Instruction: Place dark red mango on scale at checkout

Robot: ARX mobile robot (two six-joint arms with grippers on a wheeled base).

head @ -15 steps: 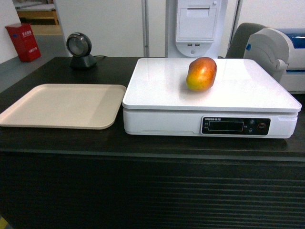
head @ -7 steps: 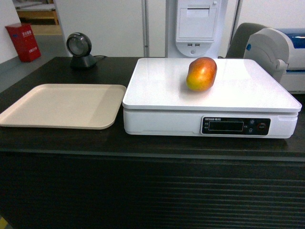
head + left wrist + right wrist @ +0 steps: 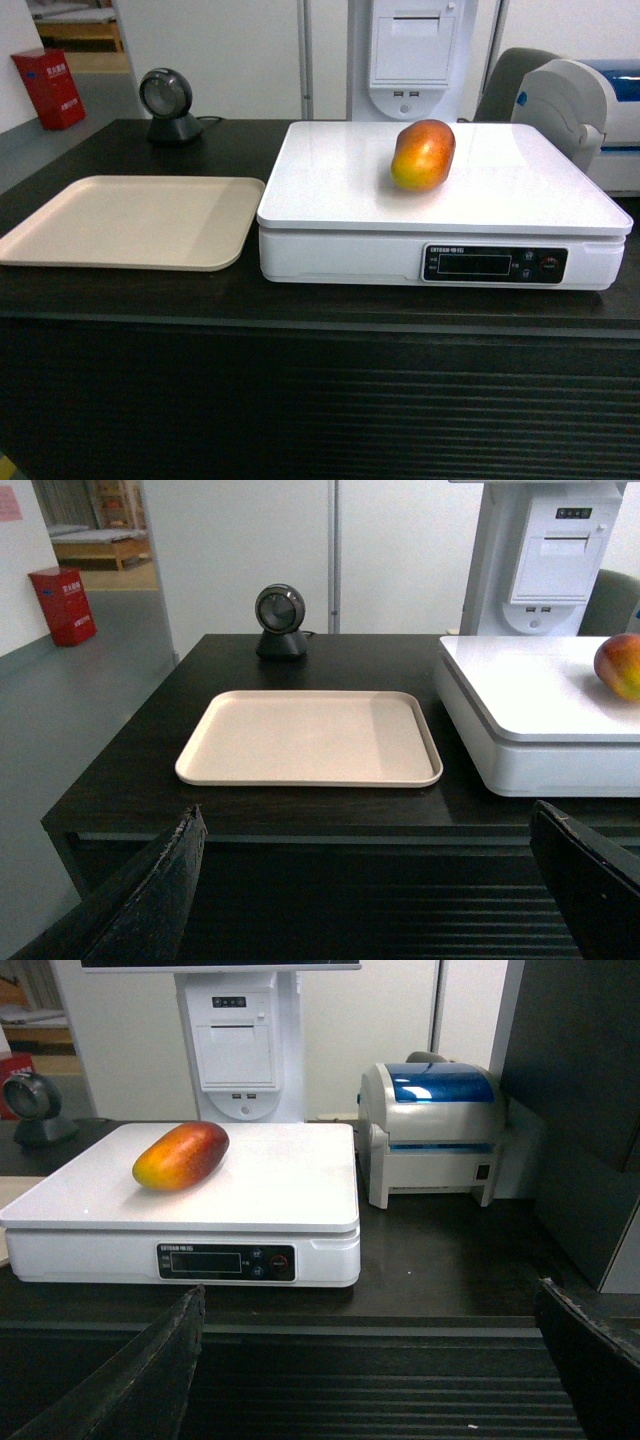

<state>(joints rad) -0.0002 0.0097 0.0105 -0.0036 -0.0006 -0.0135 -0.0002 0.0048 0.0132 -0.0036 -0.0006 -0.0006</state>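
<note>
The dark red mango [image 3: 423, 154] lies on the flat white top of the scale [image 3: 350, 180], toward its back middle, red-orange with a yellow end. It also shows on the scale [image 3: 290, 1180] in the right wrist view as the mango [image 3: 181, 1156], and at the right edge of the left wrist view as the mango [image 3: 620, 666]. The scale stands on the black checkout counter [image 3: 300, 400] with its ribbed front. Neither arm shows in the head view. My left gripper [image 3: 365, 825] and right gripper [image 3: 370, 1305] both hang open and empty in front of the counter's front face.
A flat beige tray [image 3: 130, 222] lies left of the scale. A round black scanner [image 3: 167, 105] stands at the back left. A white receipt printer column [image 3: 412, 55] rises behind the scale, and a blue-topped label printer [image 3: 435, 1130] sits to its right beside a dark panel [image 3: 580, 1110].
</note>
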